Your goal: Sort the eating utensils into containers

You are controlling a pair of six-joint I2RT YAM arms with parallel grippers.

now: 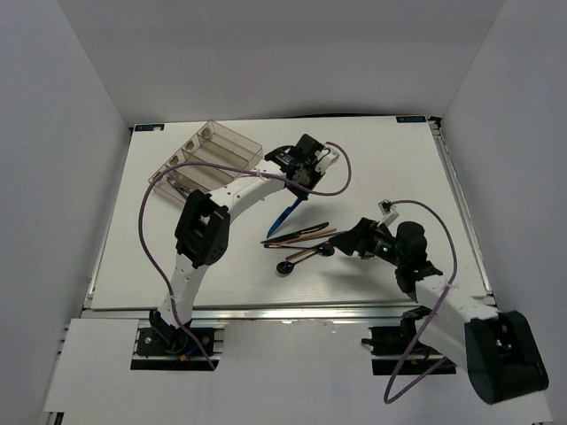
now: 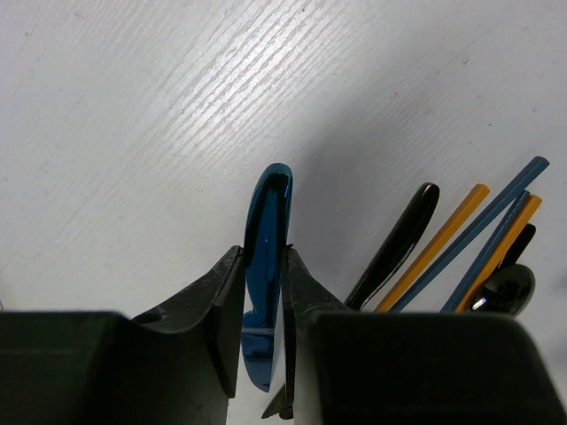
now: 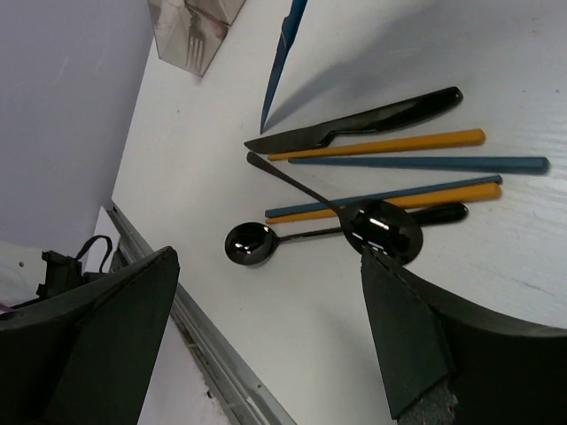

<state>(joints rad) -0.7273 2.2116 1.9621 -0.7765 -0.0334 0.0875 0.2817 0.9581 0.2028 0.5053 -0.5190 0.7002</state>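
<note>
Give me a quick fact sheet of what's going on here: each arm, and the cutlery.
Left gripper: shut on blue knife, near the organizer tray
Right gripper: open, empty, by the pile
Pile on table: black knife, two black spoons, orange chopsticks, blue chopsticks
Tray contents: hard to tell

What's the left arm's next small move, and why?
Probably hold the blue knife still for the right gripper to take, then let go. The left gripper is clamped on it, apart from the remaining spoons and chopsticks, and the right gripper is open and empty.
</note>
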